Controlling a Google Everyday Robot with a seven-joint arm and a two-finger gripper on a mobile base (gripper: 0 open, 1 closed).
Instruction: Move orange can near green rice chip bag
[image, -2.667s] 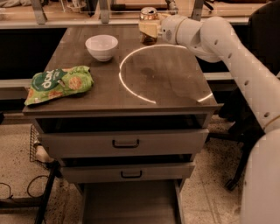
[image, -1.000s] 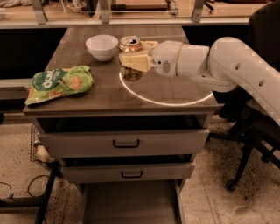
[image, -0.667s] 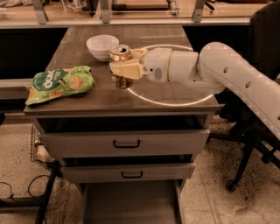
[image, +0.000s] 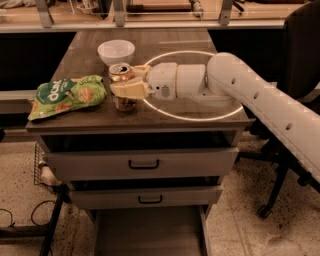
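Observation:
The orange can (image: 121, 75) stands upright near the table's front edge, its silver top showing, just right of the green rice chip bag (image: 67, 95). The bag lies flat at the table's front left corner. My gripper (image: 126, 86) reaches in from the right and is shut on the can, its pale fingers (image: 131, 89) wrapped across the can's middle. The can's base is at or just above the tabletop; I cannot tell if it touches. A small gap separates can and bag.
A white bowl (image: 116, 51) stands behind the can. A bright ring of light (image: 200, 115) lies on the brown tabletop (image: 165, 40). Three open drawers (image: 144, 163) are below. A dark office chair (image: 300, 50) stands at the right. Cables lie on the floor at left.
My gripper has carried the can from the table's back right, across the middle, down to the front left beside the green bag.

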